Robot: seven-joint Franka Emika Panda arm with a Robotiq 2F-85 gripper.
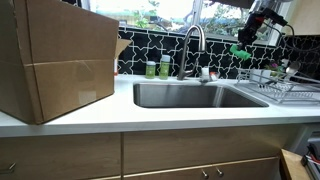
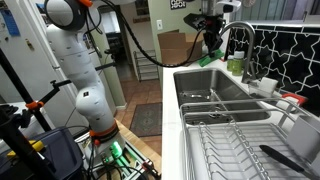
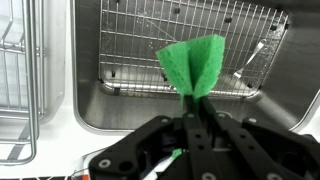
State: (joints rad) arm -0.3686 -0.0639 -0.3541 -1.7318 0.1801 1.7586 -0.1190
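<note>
Green sponge [image 3: 192, 63] pinched in the hand [image 3: 195, 105]; held above sink [image 3: 90, 112].

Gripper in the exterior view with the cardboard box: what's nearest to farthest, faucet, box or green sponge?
1. Green sponge, pinched in the gripper itself.
2. Faucet, behind the sink's middle.
3. Cardboard box, at the counter's far end.

The Panda arm [image 2: 80, 62] was white, built of rounded segments; black cables [image 2: 133, 40] trailed off it; the Robotiq gripper [image 3: 195, 108] was black.
</note>
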